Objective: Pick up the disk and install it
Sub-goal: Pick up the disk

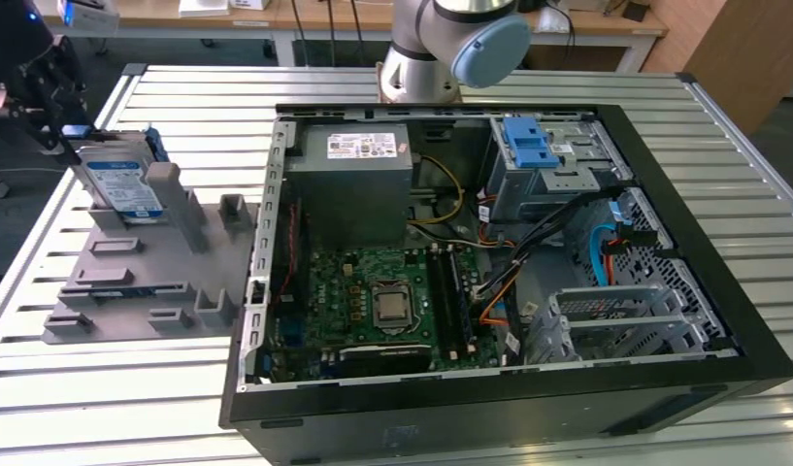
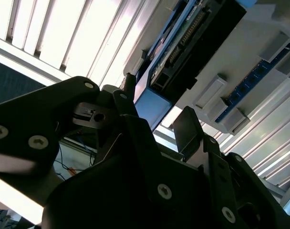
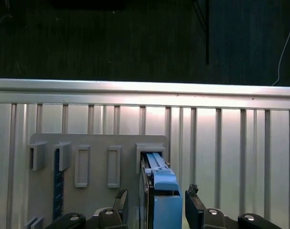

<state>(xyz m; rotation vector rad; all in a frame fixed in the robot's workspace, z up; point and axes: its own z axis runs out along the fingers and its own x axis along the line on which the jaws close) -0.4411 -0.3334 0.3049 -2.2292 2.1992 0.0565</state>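
The black two-fingered pincer [image 3: 157, 196] stood released. Its fingers [image 3: 195, 205] were spread to either side of the flat silver-metal disk with a white-and-blue label and blue plastic side rails [image 3: 164, 200]. One finger was just beside the disk's blue edge and the other stood clear of it (no finger could be seen pressing on the metal). In the second wrist view the same fingers [image 2: 188, 126] of the pincer [image 2: 157, 107] flanked the end of the disk [image 2: 195, 40].

In the exterior view the pincer [image 1: 59, 121] hung over the disk [image 1: 121, 186], which stood on edge with its label facing the camera. It was seated in an upright slot at the far corner of a grey plastic holder plate [image 1: 150, 282]. That plate [image 3: 95, 143] lay flat along the edge of the slatted silver-metal tabletop [image 1: 707, 136] on the exterior view's left.

Just beside the plate, across the middle of the tabletop, lay a black open-sided computer case [image 1: 500, 398]. Inside it were a green circuit board [image 1: 370, 291], a grey metal box with a small white sticker [image 1: 357, 180] and a bright blue ridged plastic clip [image 1: 531, 141]. The grey-and-blue arm [image 1: 480, 44] rose at the tabletop's far edge.
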